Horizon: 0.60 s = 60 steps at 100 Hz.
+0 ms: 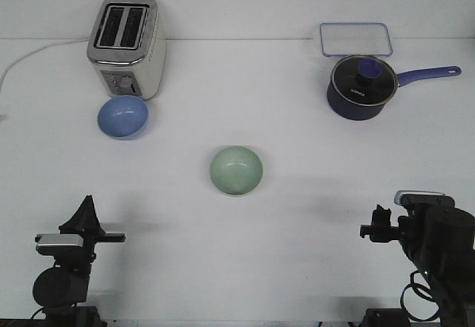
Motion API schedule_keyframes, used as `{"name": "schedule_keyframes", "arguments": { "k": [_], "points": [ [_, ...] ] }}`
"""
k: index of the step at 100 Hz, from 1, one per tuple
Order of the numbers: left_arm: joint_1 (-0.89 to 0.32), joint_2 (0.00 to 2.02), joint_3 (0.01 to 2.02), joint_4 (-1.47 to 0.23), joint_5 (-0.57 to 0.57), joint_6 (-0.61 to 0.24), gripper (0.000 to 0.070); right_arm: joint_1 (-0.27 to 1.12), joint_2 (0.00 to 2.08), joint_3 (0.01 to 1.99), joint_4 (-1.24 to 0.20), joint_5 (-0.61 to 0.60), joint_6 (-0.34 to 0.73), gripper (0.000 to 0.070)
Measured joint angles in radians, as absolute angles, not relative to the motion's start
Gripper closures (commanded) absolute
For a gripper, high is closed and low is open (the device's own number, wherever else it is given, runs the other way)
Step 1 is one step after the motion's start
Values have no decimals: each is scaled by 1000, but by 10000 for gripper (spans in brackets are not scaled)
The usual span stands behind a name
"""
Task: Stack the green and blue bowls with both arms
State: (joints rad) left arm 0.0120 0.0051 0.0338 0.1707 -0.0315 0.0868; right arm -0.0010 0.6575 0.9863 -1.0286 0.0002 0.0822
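Note:
The pale mint green bowl sits upright on the white table, near the middle. The light periwinkle blue bowl sits upright at the back left, just in front of a toaster. My left gripper is raised well above the table at the front left, far short of both bowls; its fingers meet in a point and hold nothing. My right gripper is raised well above the table at the front right, well away from the green bowl. It holds nothing, and its jaws are too small and dark to read.
A cream and steel toaster stands at the back left, almost touching the blue bowl, with its white cord running off left. A dark blue long-handled pot with a glass lid stands at the back right. A clear rectangular container lies behind it.

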Motion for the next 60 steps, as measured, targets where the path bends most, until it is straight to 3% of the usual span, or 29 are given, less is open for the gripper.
{"name": "schedule_keyframes", "arguments": {
  "k": [60],
  "points": [
    [12, 5, 34, 171, -31, 87, 687, -1, 650, 986, -1011, 0, 82, 287]
  ]
}}
